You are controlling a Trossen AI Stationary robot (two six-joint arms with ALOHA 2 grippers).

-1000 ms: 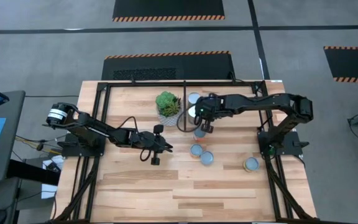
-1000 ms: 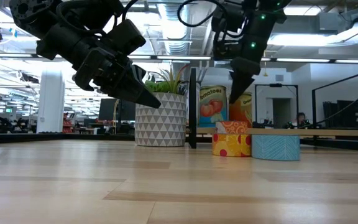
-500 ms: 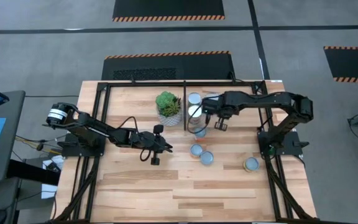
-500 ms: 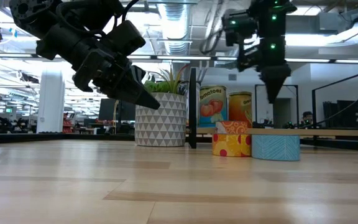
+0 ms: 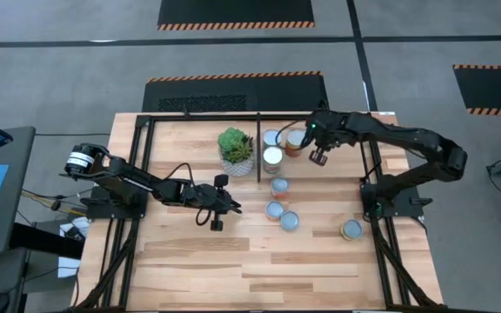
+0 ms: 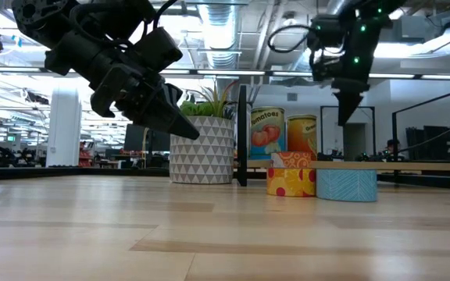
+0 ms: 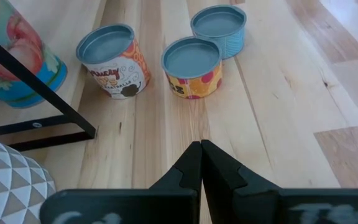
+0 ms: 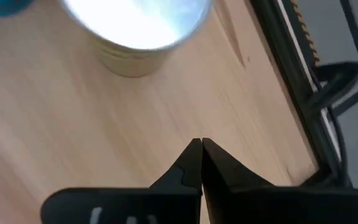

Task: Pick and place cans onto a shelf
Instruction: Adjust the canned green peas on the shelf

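Note:
Three cans stand on the shelf (image 5: pixel 258 122) just right of its centre bar: two silver-topped ones (image 5: pixel 272 156) (image 5: pixel 270 136) and an orange one (image 5: pixel 295 139). Three short cans (image 5: pixel 278 185) (image 5: pixel 274 209) (image 5: pixel 290 221) stand on the table nearer the front, and one more (image 5: pixel 351 229) stands at the right. My right gripper (image 5: pixel 318 157) hovers shut and empty over the shelf board, right of the orange can. In its wrist view it (image 8: pixel 201 146) points down at bare wood beside a shiny can top (image 8: pixel 135 25). My left gripper (image 5: pixel 217 205) is shut and empty above the table's middle left.
A green succulent in a white patterned pot (image 5: pixel 236 146) stands left of the centre bar. The shelf's black frame (image 8: pixel 291 81) runs close beside my right gripper. The left wrist view shows three short cans (image 7: pixel 191 65) ahead of my left gripper and bare wood between.
My right gripper has moved from over the short cans near the centre bar toward the table's right and far edge, staying shut and empty, and now hangs over the shelf's right part. No can has moved.

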